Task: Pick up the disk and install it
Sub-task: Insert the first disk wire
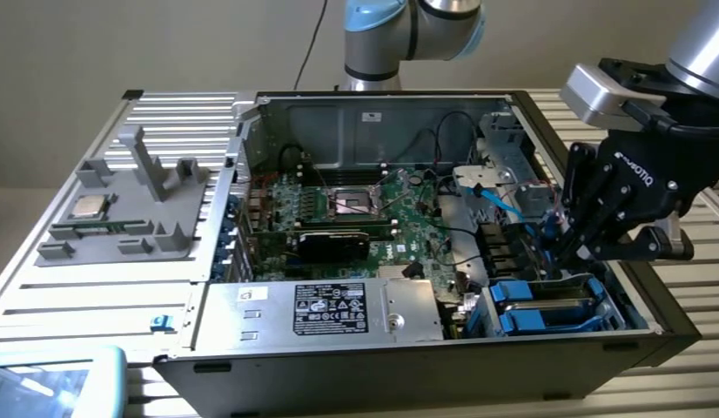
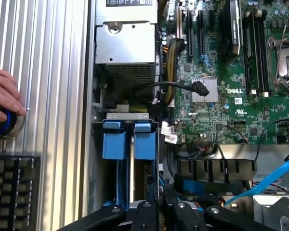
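The brackets (image 2: 113, 139) are bright blue, the circuit board (image 2: 221, 72) green. The silver box (image 1: 249, 309) carries a black label (image 1: 328, 306). One cable (image 2: 274, 175) is light blue; the ribbed surface (image 2: 48, 48) is pale grey.

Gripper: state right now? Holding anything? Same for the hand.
Gripper: closed, low inside the case; cannot tell if it holds anything.
Hand: resting on a blue-lit knob.

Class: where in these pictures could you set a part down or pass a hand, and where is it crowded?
Free: the ribbed panel in front of the grey fixture, and the strip between the hand and the case wall. Crowded: the drive bay, where the gripper sits among blue brackets and cables.
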Robot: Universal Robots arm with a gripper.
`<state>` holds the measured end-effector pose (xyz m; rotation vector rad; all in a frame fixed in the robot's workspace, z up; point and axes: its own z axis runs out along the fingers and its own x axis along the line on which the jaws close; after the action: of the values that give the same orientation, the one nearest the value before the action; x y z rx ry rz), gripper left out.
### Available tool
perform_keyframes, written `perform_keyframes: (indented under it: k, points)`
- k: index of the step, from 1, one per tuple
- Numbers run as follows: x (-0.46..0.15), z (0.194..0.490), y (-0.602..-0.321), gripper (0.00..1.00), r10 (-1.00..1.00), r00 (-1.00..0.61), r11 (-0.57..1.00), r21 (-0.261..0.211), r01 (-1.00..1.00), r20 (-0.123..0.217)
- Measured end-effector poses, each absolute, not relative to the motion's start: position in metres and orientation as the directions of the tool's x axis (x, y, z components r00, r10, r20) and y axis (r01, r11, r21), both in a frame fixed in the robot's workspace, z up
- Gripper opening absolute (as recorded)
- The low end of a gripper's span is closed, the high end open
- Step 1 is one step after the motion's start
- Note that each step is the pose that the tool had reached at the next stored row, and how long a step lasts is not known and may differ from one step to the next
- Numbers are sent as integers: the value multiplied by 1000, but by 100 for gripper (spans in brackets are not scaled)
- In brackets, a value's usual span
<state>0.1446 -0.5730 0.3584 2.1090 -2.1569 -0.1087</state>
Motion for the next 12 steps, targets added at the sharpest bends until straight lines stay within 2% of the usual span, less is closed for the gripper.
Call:
perform_keyframes:
  k: [12]
  points:
    - [146, 352, -579, 16, -999, -27, 32, 139, -990, 37]
